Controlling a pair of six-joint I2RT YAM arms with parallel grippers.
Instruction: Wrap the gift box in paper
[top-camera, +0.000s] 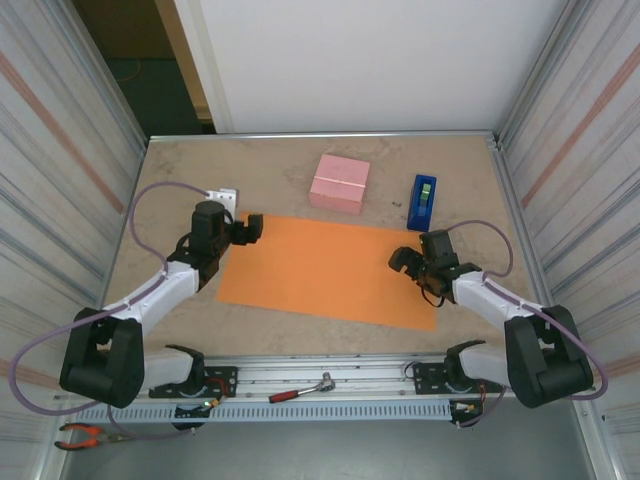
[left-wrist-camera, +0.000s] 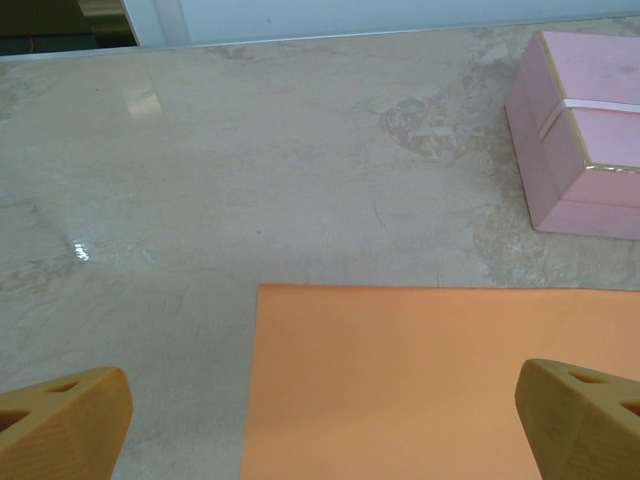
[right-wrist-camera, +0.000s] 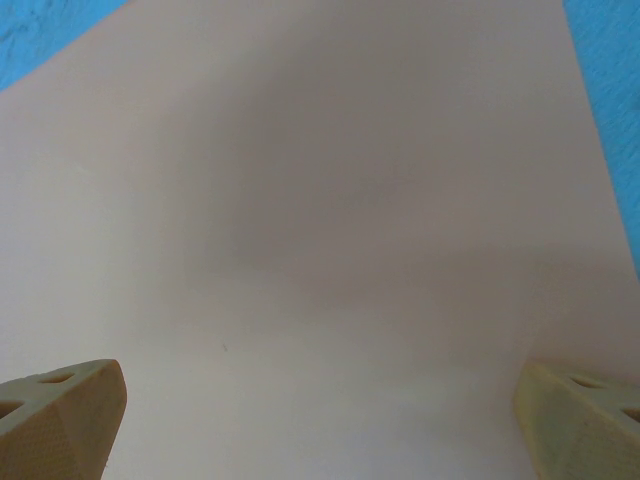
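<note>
Top camera first: the orange paper lies flat in the middle of the table. The pink box sits just past its far edge, not on it yet, with a blue tape dispenser near it on the right. My left gripper hangs at the paper's far left corner and my right gripper is over the right part of the sheet, both spread wide with nothing in them. On the left wrist cam my fingertips sit far apart at the bottom, the paper's corner is right below between them, and the box is up and to the right with a strip of bare table between it and the sheet. On the right wrist cam the tips are wide apart too, over a flat sheet that looks oddly pale, so I'm guessing the colour is off. My read is that we're at the very start, since the box has to land on the paper before any folding. The next move needs both hands to press the box between them from its sides and set it down centred and square, without dragging the sheet.
</note>
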